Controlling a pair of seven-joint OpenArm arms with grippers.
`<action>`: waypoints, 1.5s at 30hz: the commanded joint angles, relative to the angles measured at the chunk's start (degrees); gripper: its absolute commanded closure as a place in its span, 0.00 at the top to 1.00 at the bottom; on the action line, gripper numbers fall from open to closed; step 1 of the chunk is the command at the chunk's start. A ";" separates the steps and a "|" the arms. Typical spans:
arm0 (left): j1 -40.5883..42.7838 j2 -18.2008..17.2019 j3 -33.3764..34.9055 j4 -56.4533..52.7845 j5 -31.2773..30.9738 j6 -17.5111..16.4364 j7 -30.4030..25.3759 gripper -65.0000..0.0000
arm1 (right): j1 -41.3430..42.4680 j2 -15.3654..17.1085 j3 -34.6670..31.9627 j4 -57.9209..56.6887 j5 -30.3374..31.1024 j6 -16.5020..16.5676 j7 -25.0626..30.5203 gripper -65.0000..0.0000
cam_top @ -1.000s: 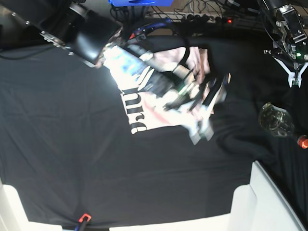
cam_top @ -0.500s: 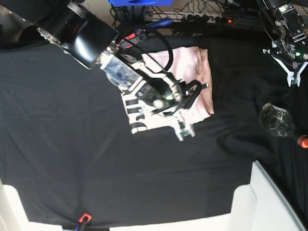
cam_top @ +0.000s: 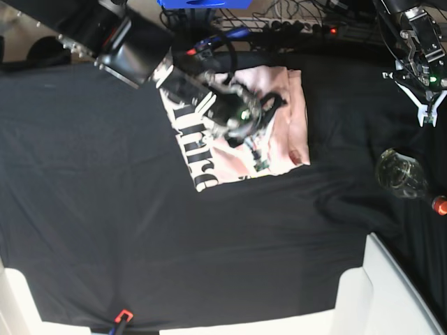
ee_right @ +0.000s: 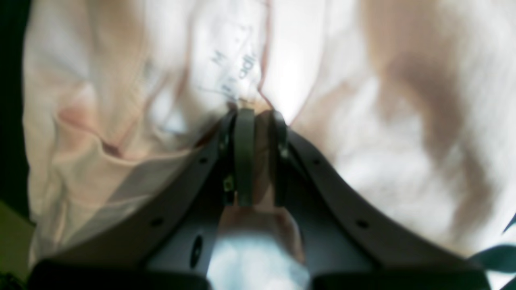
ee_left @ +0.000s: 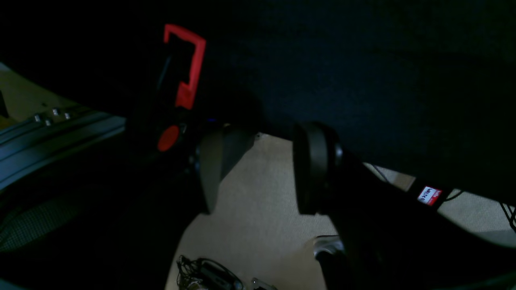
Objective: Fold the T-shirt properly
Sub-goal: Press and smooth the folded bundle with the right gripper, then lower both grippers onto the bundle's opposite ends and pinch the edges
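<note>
The T-shirt point(cam_top: 279, 94) lies as a folded pale pink block on the black table cloth point(cam_top: 105, 209), with black lettering point(cam_top: 195, 150) showing along its left edge. My right gripper point(cam_top: 258, 159) reaches down over the shirt's middle. In the right wrist view its fingers point(ee_right: 244, 153) are shut on a pinch of the pink T-shirt point(ee_right: 383, 80) fabric, close to a faintly printed neck label point(ee_right: 236, 74). My left gripper point(cam_top: 424, 106) hangs at the far right, away from the shirt. In the left wrist view the left gripper point(ee_left: 258, 173) stands open and holds nothing.
A clear glass vessel point(cam_top: 400, 173) and a red-capped object point(cam_top: 438, 204) sit at the right edge of the cloth. A white box point(cam_top: 380, 293) stands at the front right. A red clamp point(cam_top: 123, 317) grips the cloth's front edge. A power strip point(cam_top: 307, 26) and cables lie at the back.
My right gripper has moved down onto the shirt and gone from open to shut on its fabric. The shirt now lies flatter. The left arm has not moved.
</note>
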 commanded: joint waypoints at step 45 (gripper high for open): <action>-6.62 3.41 35.84 -2.68 -9.68 -1.97 -13.75 0.23 | 1.47 12.51 14.91 19.24 1.77 -8.31 -12.66 0.10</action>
